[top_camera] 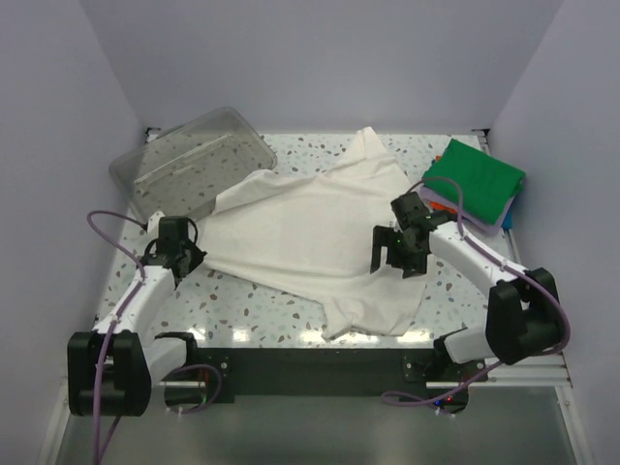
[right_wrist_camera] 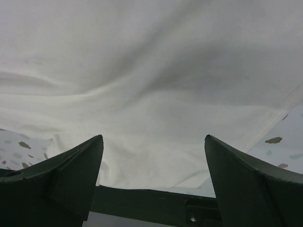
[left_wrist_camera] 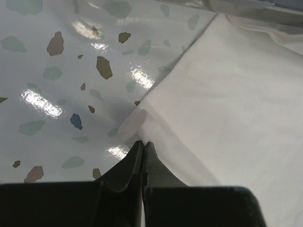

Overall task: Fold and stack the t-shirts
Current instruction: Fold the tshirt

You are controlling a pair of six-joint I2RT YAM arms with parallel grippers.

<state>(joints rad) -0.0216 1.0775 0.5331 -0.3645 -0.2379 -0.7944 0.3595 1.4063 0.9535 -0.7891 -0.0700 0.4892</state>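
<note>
A cream-white t-shirt lies spread, wrinkled and plain side up, across the middle of the table. My left gripper is at its left corner. In the left wrist view the jaws are closed together on the corner of the cloth. My right gripper hovers over the shirt's right part, open and empty. The right wrist view shows its wide-apart fingers above the cream cloth. A stack of folded t-shirts, green on top with orange, lavender and blue edges, sits at the back right.
A clear plastic tub lies tilted at the back left, touching the shirt's far left edge. Speckled tabletop shows in front of the shirt and at the left. Walls close in the table on three sides.
</note>
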